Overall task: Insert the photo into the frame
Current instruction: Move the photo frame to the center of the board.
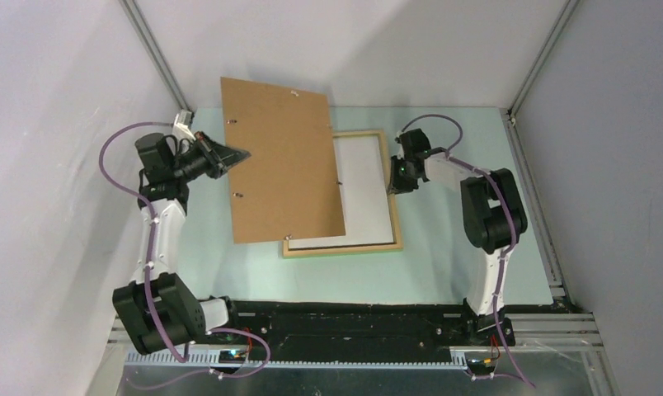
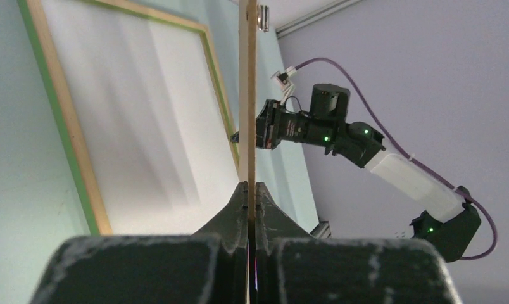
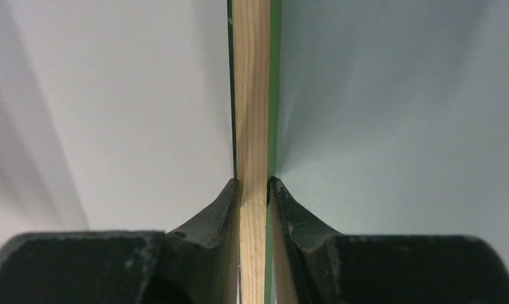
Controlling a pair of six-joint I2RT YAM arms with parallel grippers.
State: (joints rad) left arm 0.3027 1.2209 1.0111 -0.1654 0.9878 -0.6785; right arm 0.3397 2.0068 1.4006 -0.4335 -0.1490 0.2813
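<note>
The frame [image 1: 345, 249] lies flat on the table, pale wood side up. A white sheet [image 1: 365, 194] fills it, which reads as the photo with its plain back upward. My right gripper [image 1: 392, 177] is shut on the frame's right rail [image 3: 251, 95]. In the right wrist view its fingertips [image 3: 254, 180] press both sides of the wood, with the white photo [image 3: 113, 107] to the left. My left gripper [image 1: 233, 155] is shut on the left edge of the brown backing board [image 1: 283, 169]. It holds the board tilted above the frame's left part. The board's thin edge [image 2: 247, 95] runs up from the left gripper [image 2: 248, 185].
In the left wrist view the frame [image 2: 65, 126] and white sheet [image 2: 144, 114] lie below, and the right arm [image 2: 340, 136] is beyond the board. Grey walls and metal rails [image 1: 533, 78] close in the pale green table [image 1: 452, 264].
</note>
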